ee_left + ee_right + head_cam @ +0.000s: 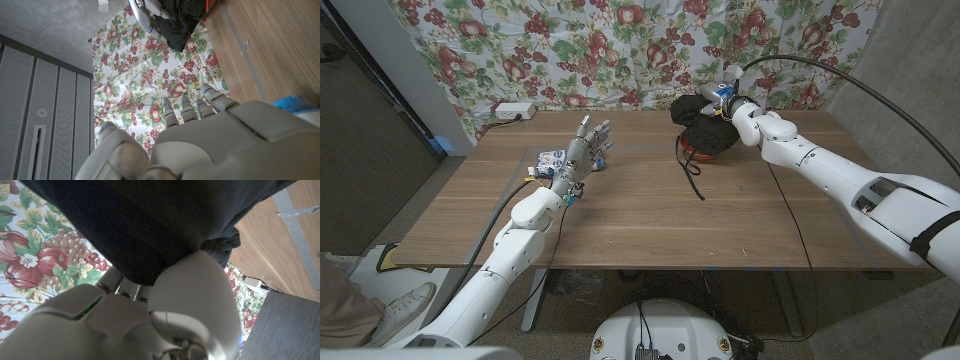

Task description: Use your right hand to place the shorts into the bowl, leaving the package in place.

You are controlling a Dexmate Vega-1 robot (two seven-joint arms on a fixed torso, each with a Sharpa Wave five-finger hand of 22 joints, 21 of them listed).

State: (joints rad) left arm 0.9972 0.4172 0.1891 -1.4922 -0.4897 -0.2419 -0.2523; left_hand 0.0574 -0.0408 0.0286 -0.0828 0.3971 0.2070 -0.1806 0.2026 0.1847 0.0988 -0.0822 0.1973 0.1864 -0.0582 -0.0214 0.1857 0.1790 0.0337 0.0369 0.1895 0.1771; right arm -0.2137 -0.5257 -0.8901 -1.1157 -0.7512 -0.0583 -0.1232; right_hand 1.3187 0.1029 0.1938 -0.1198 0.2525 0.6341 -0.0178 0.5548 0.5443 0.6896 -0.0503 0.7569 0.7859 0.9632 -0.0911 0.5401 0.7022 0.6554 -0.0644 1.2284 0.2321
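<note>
Right hand: up at the upper right of the head view, the right hand [728, 100] grips the black shorts [705, 118] and holds them bunched over the bowl [704, 152].
Shorts: mostly heaped on the red-rimmed bowl at the back of the table [640, 215], just right of centre, with a drawstring [692, 175] trailing onto the wood toward frame centre.
Left hand: the left hand [578, 158] stands upright at centre left, fingers apart, holding nothing.
Package: the package [553, 158] sits just beside that hand, partly hidden behind it.
Risk: I reckon the drawstring and loose cloth could stay draped outside the rim; a snagged finger on release might drag the bundle back out or tip the bowl.
View contrast: the right wrist view shows dark fabric pressed against the hand; the head view alone shows bowl and cord.
</note>
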